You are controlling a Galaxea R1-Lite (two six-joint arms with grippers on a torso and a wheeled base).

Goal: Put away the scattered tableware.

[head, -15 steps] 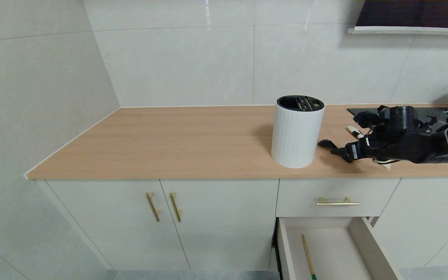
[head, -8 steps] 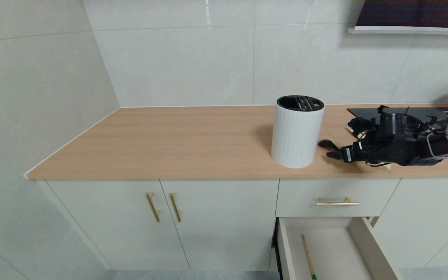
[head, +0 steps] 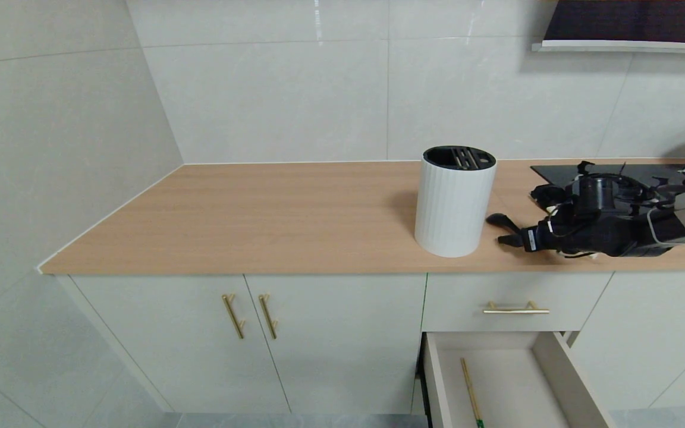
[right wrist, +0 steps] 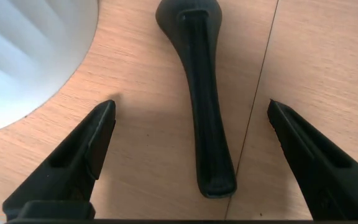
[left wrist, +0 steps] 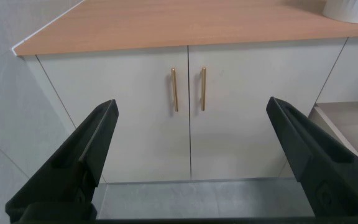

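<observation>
A black utensil (right wrist: 202,93) lies flat on the wooden counter (head: 295,214), just right of the white ribbed holder (head: 453,205) with its black slotted top. My right gripper (right wrist: 190,112) is low over the counter and open, one finger on each side of the utensil's black handle without touching it. In the head view the right gripper (head: 510,233) sits beside the holder's base, and the utensil's rounded end (head: 497,219) pokes out toward the holder. My left gripper (left wrist: 190,107) is open and empty, below counter height in front of the cabinet doors.
An open drawer (head: 437,380) below the counter holds a pair of chopsticks (head: 470,389). A black stove top (head: 562,172) lies at the counter's right end, behind the right arm. The cabinet doors (left wrist: 229,124) have gold handles. The holder's white wall (right wrist: 23,56) stands close to one right finger.
My right arm has sunk lower onto the counter and edged toward the holder, bringing the open fingers down around the black utensil. Nothing else has moved.
</observation>
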